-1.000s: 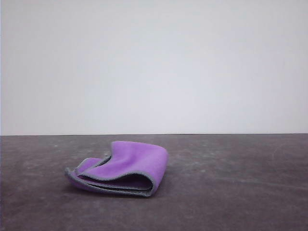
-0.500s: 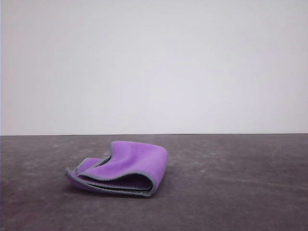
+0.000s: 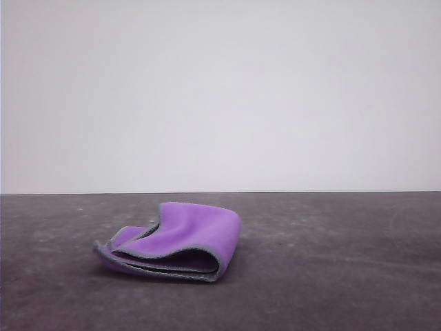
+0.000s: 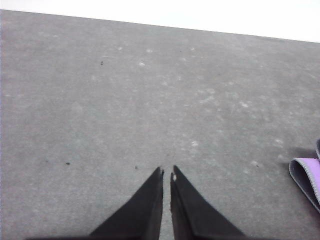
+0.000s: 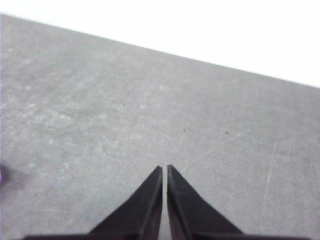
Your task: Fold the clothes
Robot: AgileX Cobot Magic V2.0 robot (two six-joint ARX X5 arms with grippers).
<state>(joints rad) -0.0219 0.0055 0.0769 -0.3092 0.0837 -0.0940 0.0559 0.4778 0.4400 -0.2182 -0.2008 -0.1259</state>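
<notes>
The clothes (image 3: 180, 241) are one small cloth lying folded over on the dark grey table, left of centre in the front view. Its purple face is outward, and a grey stitched edge curls along the near side. In the left wrist view a corner of the cloth (image 4: 309, 176) peeks in at the frame's edge, well apart from my left gripper (image 4: 167, 172), whose black fingers are shut with nothing between them. My right gripper (image 5: 164, 167) is also shut and empty, above bare table.
The dark grey table (image 3: 331, 276) stretches across the whole width, speckled with pale marks. A plain white wall (image 3: 220, 96) rises behind its far edge.
</notes>
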